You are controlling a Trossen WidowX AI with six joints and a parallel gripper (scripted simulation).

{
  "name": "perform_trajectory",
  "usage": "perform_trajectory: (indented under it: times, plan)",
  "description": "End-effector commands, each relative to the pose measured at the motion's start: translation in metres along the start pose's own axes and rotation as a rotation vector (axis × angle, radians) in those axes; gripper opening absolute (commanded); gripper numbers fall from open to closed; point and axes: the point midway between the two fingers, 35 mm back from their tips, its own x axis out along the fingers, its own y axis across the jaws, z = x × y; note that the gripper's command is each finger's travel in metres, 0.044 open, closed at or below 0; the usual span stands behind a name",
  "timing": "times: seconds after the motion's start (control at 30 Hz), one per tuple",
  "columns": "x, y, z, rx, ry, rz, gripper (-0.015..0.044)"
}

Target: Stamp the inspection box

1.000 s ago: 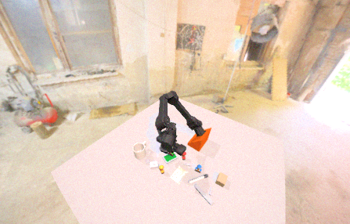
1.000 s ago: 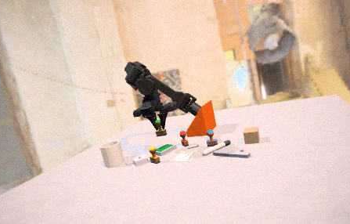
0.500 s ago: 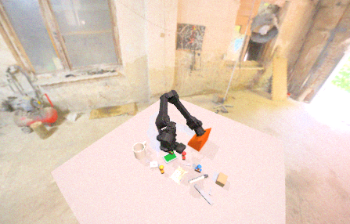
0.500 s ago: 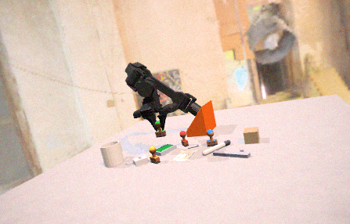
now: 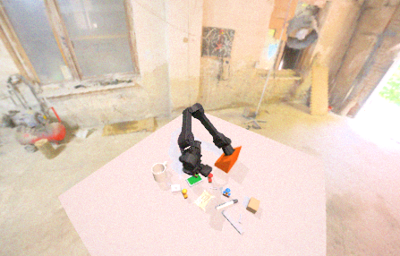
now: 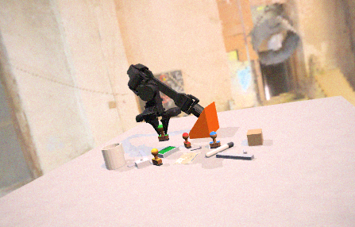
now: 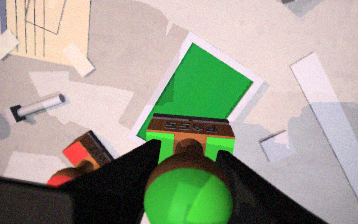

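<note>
My gripper (image 5: 197, 175) (image 6: 162, 128) (image 7: 188, 154) is shut on the green-knobbed stamp (image 6: 163, 138) (image 7: 190, 128), whose block reads PASS in the wrist view. The stamp is upright, in the air above the near end of the green ink pad (image 5: 193, 180) (image 6: 167, 151) (image 7: 205, 80), with a gap below it in the exterior view. The cream card (image 5: 204, 200) (image 6: 186, 158) (image 7: 75, 30) lies taped flat beside the pad. Part of its outlined box (image 7: 42, 27) shows, with no print in that part. The stamp's underside is hidden.
A red stamp (image 5: 210, 177) (image 6: 186, 140) (image 7: 75, 152) stands beside the pad. Yellow (image 5: 184, 193) (image 6: 155, 156) and blue (image 5: 226, 192) (image 6: 214, 140) stamps, a mug (image 5: 158, 173) (image 6: 113, 155), an orange wedge (image 5: 228, 160) (image 6: 206, 124), a marker (image 5: 226, 204) (image 6: 218, 150) and a wooden block (image 5: 253, 205) (image 6: 255, 137) surround the card and pad.
</note>
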Motion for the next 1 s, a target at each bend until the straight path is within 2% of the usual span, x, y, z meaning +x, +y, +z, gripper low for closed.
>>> perform_trajectory:
  times: [0.0, 0.97]
  plan:
    - [0.003, -0.001, 0.0, -0.006, -0.001, -0.005, 0.0]
    - [0.023, -0.001, 0.0, -0.004, -0.001, -0.005, 0.0]
